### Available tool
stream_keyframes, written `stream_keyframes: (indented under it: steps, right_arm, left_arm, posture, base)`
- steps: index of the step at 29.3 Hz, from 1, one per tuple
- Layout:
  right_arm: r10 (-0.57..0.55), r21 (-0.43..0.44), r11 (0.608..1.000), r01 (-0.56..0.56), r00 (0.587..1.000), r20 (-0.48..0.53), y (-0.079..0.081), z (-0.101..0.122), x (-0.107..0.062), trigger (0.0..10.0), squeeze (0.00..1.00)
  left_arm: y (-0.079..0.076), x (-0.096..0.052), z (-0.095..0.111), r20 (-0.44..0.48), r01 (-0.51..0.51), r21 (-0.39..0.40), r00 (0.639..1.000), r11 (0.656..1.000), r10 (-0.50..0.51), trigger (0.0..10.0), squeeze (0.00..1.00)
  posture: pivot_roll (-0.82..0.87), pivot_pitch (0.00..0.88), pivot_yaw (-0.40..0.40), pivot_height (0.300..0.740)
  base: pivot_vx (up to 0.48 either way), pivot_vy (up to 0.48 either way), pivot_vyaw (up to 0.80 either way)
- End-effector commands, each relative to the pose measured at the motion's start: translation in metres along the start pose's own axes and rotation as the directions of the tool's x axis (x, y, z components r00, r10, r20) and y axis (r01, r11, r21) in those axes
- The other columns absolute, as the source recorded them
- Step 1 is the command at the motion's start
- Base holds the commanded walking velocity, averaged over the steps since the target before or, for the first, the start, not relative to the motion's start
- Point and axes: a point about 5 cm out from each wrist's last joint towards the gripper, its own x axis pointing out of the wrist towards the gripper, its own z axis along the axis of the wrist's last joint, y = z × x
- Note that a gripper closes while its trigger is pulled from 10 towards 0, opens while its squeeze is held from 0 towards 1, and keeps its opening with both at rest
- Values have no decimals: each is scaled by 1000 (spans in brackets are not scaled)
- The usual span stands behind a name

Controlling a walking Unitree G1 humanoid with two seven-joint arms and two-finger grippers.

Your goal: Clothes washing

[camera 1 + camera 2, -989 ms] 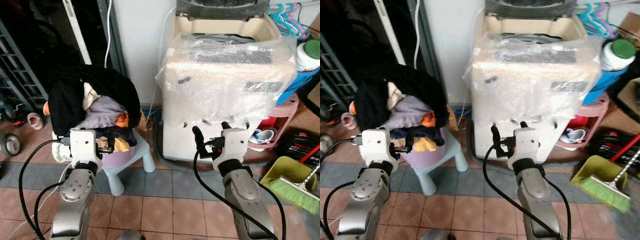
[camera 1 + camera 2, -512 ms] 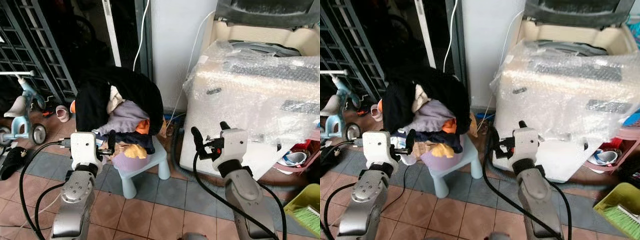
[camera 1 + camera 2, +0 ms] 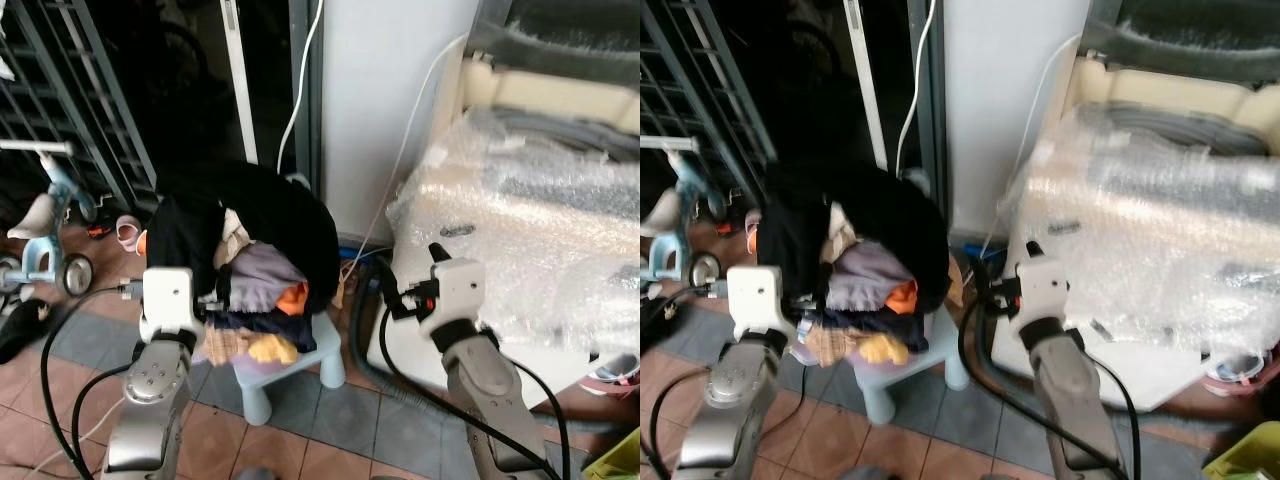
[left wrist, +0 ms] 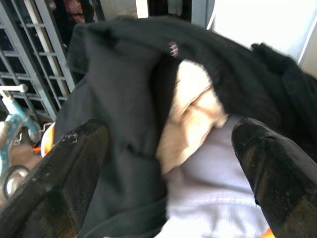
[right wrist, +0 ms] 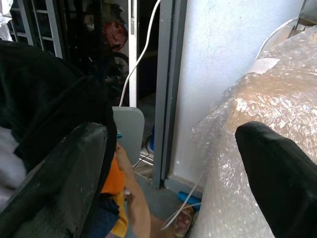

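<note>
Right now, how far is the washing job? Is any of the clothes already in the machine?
Nothing looks done: the pile of clothes sits heaped on the small stool. In hand: the left pincer is open and aimed at the pile, holding nothing. The right pincer is open between pile and washing machine. Left: picking up clothes and loading them; I cannot see inside the machine.

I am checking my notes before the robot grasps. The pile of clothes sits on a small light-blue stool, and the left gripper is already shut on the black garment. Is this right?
Not quite. The pile of clothes does sit on the small light-blue stool, but the left gripper is open: the left wrist view shows its fingers spread wide before the black garment, holding nothing.
</note>
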Motion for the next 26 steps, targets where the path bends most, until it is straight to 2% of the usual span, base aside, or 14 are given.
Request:
stream_keyframes:
  steps: [1,11,15,22,26]
  right_arm:
    - [2,-8,1000,-2,1000,4,-2,1,1,10000,0]
    - [37,-33,999,-37,999,25,1,4,3,10000,0]
    - [29,-18,999,-29,999,24,1,4,3,10000,0]
    - [28,-19,999,-28,999,24,1,4,4,10000,0]
    - [95,-23,995,-94,995,29,7,7,9,10000,0]
  left_arm:
    - [-3,0,2,7,2,-1,1000,1000,-2,10000,0]
    - [-3,2,8,31,-13,-4,999,1000,13,10000,0]
    - [-10,5,12,37,11,-12,999,1000,-10,10000,0]
    - [-16,7,15,49,64,21,997,998,-65,10000,0]
    - [-13,4,18,54,44,49,997,998,-46,10000,0]
  posture:
    - [-37,0,15,740]
    - [-41,0,20,740]
    - [-41,0,21,740]
    - [-42,0,29,740]
    - [-34,0,49,740]
  base:
    - [390,0,788]
    - [377,0,771]
    - [343,0,0]
    - [0,0,0]
    - [0,0,0]
